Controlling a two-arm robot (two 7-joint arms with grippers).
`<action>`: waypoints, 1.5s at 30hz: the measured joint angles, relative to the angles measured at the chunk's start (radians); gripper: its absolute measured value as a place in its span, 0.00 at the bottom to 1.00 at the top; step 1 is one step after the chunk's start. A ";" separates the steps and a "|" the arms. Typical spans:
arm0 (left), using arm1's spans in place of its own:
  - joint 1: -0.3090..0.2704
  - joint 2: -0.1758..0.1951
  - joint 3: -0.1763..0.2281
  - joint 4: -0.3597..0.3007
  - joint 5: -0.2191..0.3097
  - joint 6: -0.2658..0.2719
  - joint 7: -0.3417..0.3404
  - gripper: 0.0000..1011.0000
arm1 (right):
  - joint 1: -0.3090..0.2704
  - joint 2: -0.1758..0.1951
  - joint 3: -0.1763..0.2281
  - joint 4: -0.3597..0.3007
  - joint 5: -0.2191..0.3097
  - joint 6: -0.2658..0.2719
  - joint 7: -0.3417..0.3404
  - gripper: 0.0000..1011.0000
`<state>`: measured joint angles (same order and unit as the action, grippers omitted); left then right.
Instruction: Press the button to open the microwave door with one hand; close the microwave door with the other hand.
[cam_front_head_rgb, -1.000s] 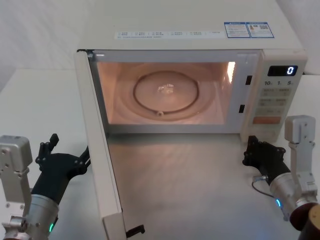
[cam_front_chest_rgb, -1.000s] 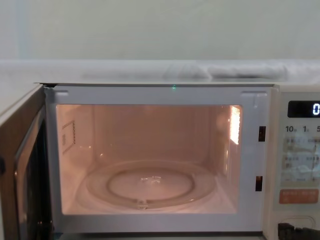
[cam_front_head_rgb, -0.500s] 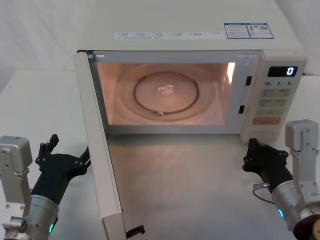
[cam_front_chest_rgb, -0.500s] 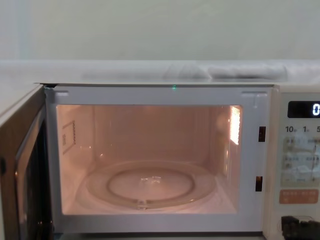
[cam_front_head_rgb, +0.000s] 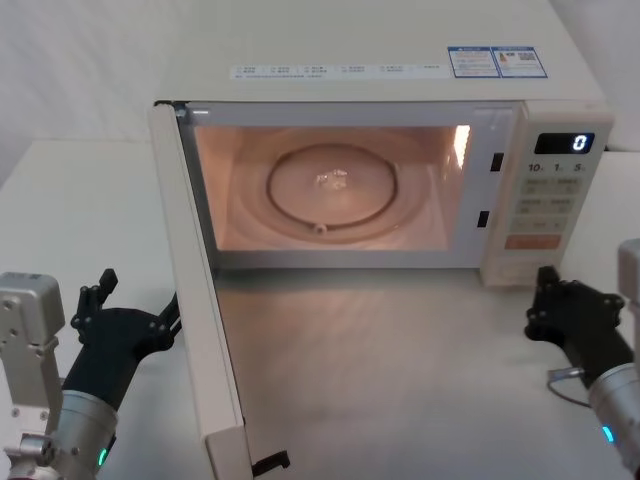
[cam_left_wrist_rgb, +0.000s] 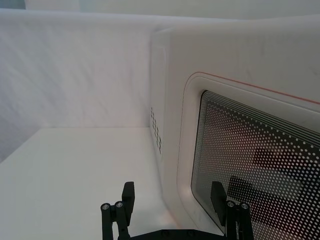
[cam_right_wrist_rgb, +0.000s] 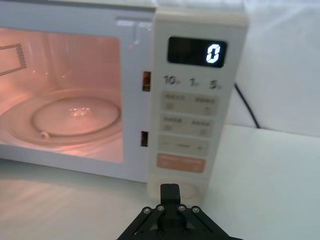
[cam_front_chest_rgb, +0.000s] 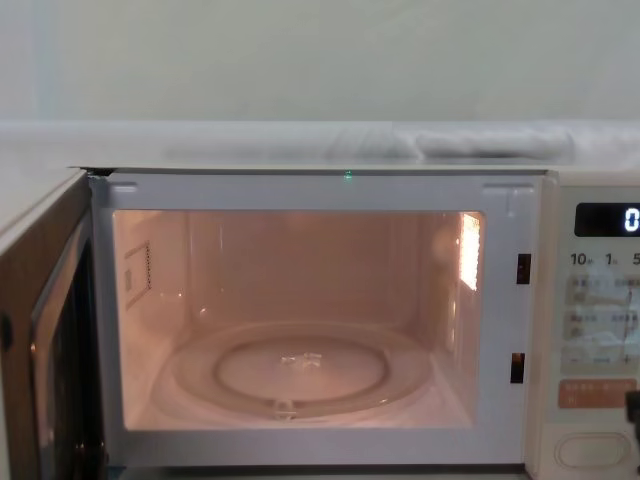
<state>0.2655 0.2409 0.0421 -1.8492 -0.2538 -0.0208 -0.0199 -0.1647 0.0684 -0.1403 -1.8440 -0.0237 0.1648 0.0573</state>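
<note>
The cream microwave (cam_front_head_rgb: 400, 60) stands with its cavity lit and the glass turntable (cam_front_head_rgb: 333, 186) showing. Its door (cam_front_head_rgb: 200, 300) is swung wide open on the left hinge, edge toward me; the left wrist view shows its outer face with the dotted window (cam_left_wrist_rgb: 260, 160). My left gripper (cam_front_head_rgb: 135, 308) is open just outside the door's outer face, fingers (cam_left_wrist_rgb: 125, 200) apart, not touching it. The wide cream button (cam_front_head_rgb: 525, 268) sits at the bottom of the control panel (cam_right_wrist_rgb: 192, 189). My right gripper (cam_front_head_rgb: 548, 300) is shut, back from the panel and a little to its right, tip (cam_right_wrist_rgb: 170, 191) pointing at the button.
The microwave stands on a white table (cam_front_head_rgb: 400, 380) with bare surface in front of the cavity. The display (cam_right_wrist_rgb: 196, 51) reads 0. A dark power cable (cam_right_wrist_rgb: 246, 106) runs behind the oven on the right. A white wall lies behind.
My right gripper has drawn back from the control panel toward me and to the right, uncovering the button. The door and left gripper have not moved.
</note>
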 joint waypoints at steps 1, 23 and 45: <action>0.000 0.000 0.000 0.000 0.000 0.000 0.000 0.99 | -0.003 0.005 0.009 -0.008 0.000 0.000 0.005 0.00; 0.000 0.000 0.000 0.000 0.000 0.000 0.000 0.99 | -0.018 0.081 0.131 -0.050 0.122 -0.024 0.108 0.00; 0.000 0.000 0.000 0.000 0.000 0.000 0.000 0.99 | -0.016 0.075 0.125 -0.048 0.109 -0.022 0.098 0.56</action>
<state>0.2655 0.2410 0.0421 -1.8492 -0.2538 -0.0208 -0.0199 -0.1811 0.1437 -0.0158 -1.8917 0.0857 0.1431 0.1551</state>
